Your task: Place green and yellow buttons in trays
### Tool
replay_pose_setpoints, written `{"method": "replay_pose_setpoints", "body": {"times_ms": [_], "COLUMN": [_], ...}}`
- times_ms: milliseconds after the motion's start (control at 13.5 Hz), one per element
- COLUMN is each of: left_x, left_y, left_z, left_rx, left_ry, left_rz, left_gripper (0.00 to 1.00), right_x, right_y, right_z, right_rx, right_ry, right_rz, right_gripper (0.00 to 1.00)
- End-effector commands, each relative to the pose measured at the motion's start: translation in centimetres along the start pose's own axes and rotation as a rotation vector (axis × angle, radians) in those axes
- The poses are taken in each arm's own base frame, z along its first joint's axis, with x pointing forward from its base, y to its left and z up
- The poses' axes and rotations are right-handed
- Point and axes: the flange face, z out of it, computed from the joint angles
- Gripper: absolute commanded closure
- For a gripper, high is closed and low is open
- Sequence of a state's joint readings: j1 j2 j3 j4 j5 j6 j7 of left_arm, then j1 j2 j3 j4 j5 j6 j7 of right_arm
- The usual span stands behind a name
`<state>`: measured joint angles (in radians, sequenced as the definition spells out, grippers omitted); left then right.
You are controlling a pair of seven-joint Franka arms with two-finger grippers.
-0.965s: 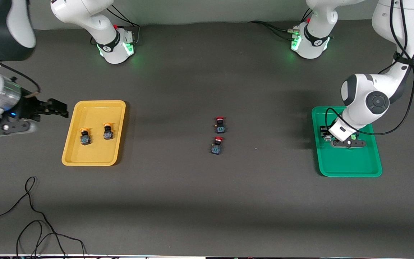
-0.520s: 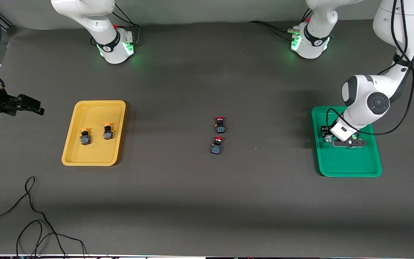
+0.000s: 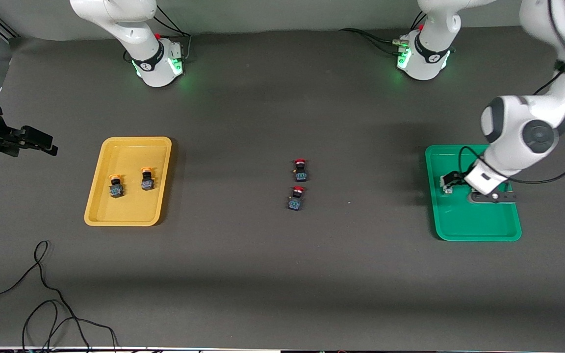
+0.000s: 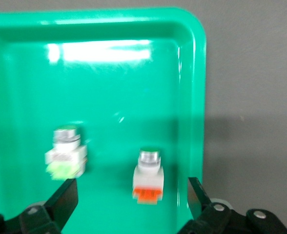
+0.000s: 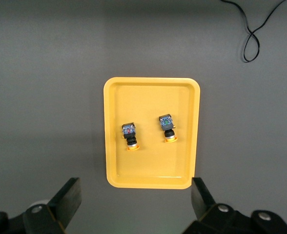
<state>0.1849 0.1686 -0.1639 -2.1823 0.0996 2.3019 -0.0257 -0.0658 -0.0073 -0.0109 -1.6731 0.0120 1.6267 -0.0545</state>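
The green tray [image 3: 474, 225] lies at the left arm's end of the table. In the left wrist view it [image 4: 109, 87] holds two white-bodied buttons, one with a pale-green base [image 4: 65, 156] and one with an orange base [image 4: 148, 175]. My left gripper [image 4: 130, 200] hovers over them, open and empty. One white button [image 3: 447, 185] shows in the front view; the arm hides the other. The yellow tray [image 3: 125, 211] holds two yellow-capped buttons [image 3: 115, 186] [image 3: 147, 179], also seen in the right wrist view [image 5: 130, 135] [image 5: 168, 127]. My right gripper [image 3: 42, 141] is open and empty, up in the air off the yellow tray's side.
Two red-capped black buttons [image 3: 300, 170] [image 3: 296, 198] lie at mid-table, one nearer the front camera than the other. A black cable [image 3: 42, 294] curls on the table near the front edge at the right arm's end.
My right gripper drew away from the yellow tray, then held still. My left arm shifted over the green tray toward its end of the table. The buttons have not moved.
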Motion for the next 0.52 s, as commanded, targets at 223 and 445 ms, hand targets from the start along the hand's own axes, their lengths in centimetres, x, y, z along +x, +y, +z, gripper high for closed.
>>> {"method": "replay_pose_setpoints", "body": {"times_ms": [223,445], "left_x": [3.4,3.5], "left_y": [-0.1,1.6], "left_z": [-19.8,-25.2], "left_rx": [0.025,0.031], "left_ry": [-0.147,-0.106], "left_rz": [0.032,0.047], "left_gripper": [0.01,0.0], "right_x": [0.0,-0.2], "right_y": [-0.3,-0.3], "right_z": [-0.8,-0.7], "right_rx": [-0.025,-0.025], "right_ry": [-0.022,-0.032], "right_rz": [0.017,0.017], "right_gripper": [0.0,0.0]}}
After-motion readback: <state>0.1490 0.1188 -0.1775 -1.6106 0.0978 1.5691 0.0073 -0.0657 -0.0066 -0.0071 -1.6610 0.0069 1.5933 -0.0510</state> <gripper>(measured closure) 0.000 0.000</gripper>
